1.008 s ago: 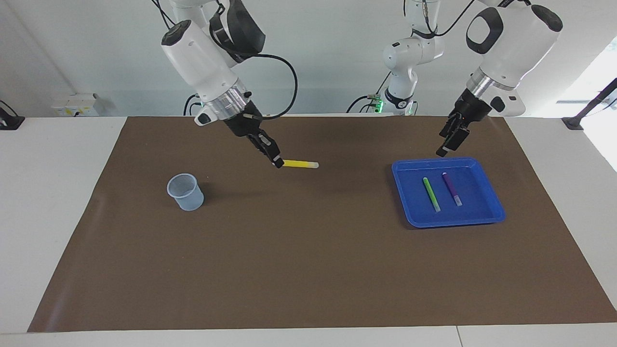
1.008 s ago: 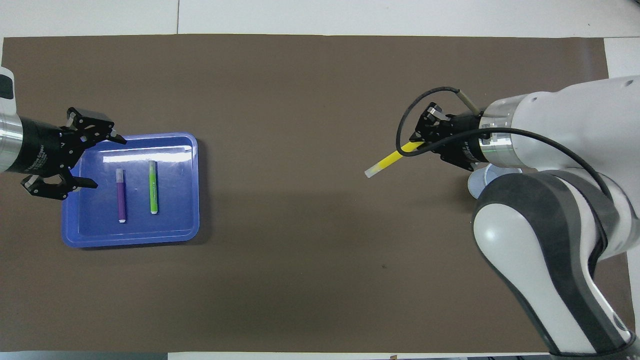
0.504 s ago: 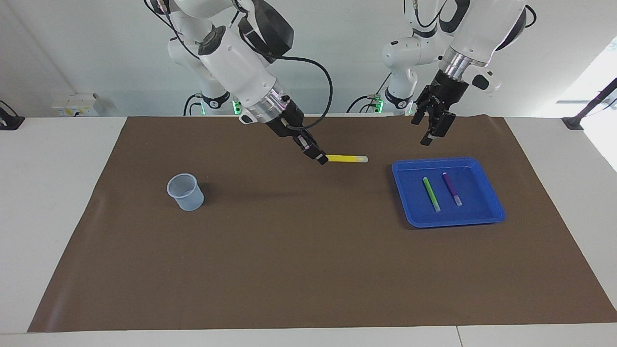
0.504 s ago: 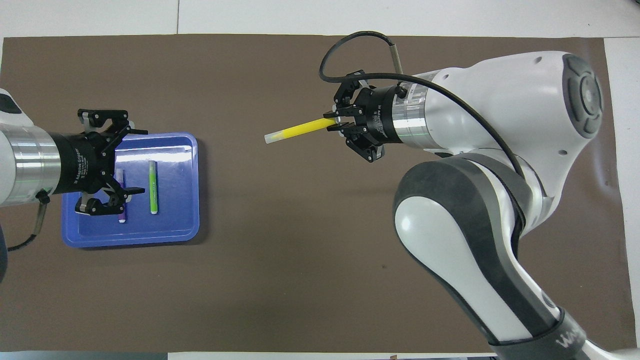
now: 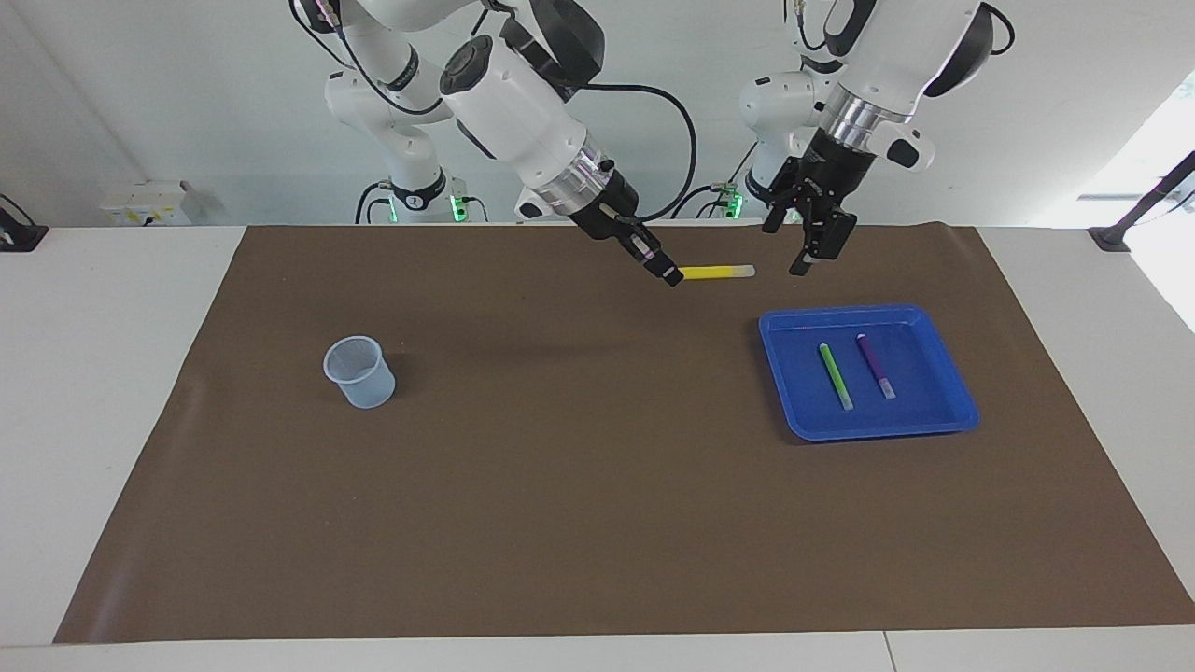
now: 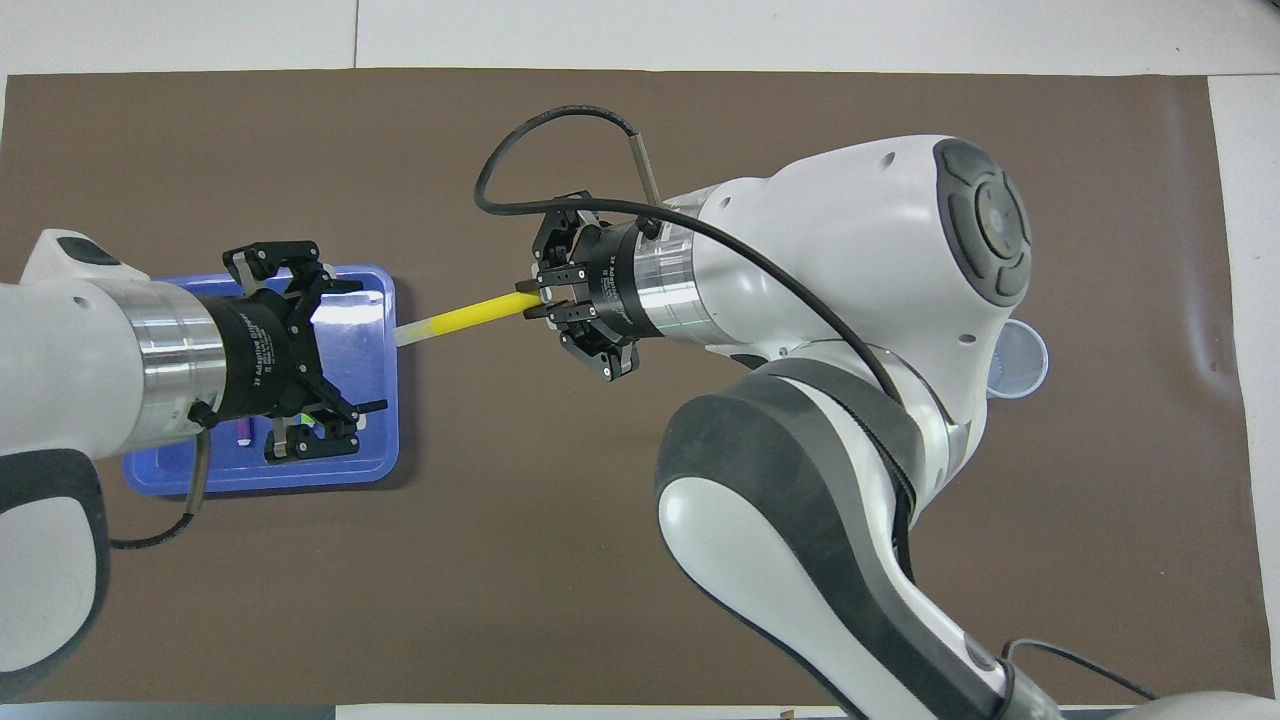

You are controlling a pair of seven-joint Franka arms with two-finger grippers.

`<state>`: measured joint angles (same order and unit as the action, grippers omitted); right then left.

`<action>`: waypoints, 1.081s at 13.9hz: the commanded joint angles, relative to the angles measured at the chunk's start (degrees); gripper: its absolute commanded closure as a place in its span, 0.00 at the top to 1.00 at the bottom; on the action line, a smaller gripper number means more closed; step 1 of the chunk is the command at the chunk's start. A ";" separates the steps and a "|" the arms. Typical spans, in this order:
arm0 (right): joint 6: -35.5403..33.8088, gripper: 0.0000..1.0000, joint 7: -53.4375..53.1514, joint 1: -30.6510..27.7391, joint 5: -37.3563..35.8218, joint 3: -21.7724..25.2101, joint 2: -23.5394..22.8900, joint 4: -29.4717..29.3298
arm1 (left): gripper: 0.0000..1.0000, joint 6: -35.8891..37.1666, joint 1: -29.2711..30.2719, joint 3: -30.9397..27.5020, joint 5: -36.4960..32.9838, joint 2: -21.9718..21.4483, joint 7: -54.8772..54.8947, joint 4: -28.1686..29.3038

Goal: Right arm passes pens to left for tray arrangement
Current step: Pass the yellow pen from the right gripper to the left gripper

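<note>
My right gripper [image 5: 668, 276] is shut on one end of a yellow pen [image 5: 717, 272] and holds it level in the air over the mat, beside the blue tray [image 5: 920, 411]. The pen's pale capped end points at my left gripper [image 5: 792, 248], which is open in the air a short gap from that end, over the tray's edge nearer my right gripper. A green pen [image 5: 836, 375] and a purple pen [image 5: 876, 366] lie side by side in the tray. In the overhead view my right gripper [image 6: 530, 305] holds the yellow pen [image 6: 460, 318], and my left gripper [image 6: 365, 347] covers much of the tray [image 6: 350, 478].
A pale blue plastic cup [image 5: 358, 371] stands on the brown mat [image 5: 579, 485] toward the right arm's end of the table. In the overhead view the cup [image 6: 1022, 360] is half hidden by the right arm.
My right gripper has carried the yellow pen from near the cup toward the tray and raised it. My left gripper has risen from the tray and swung toward the pen's capped end, staying open.
</note>
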<state>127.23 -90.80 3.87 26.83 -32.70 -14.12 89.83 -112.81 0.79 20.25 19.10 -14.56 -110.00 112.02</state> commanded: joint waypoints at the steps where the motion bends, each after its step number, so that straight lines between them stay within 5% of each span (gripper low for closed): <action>1: 0.64 0.00 -2.10 -0.18 0.15 -1.22 -0.56 -0.71 | 1.00 -1.70 -1.84 0.75 -3.69 -0.64 -8.88 0.04; 9: 1.26 0.00 -2.19 0.35 0.06 -1.22 -0.47 -0.44 | 1.00 -4.78 -2.02 3.48 -5.82 1.21 -13.57 0.39; 12: 1.00 0.00 -2.19 0.26 0.06 -1.22 -0.47 -0.35 | 0.88 -6.71 -2.11 3.49 -6.80 1.21 -15.42 0.74; 15: 1.17 0.00 -2.11 0.26 0.06 -1.22 -0.47 -0.35 | 0.88 -8.03 -2.54 3.57 -7.32 1.56 -15.60 0.92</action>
<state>127.32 -91.90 4.32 26.83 -33.27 -14.12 89.83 -118.94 -1.05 23.65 12.97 -13.13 -124.07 112.21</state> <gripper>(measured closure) 0.824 0.123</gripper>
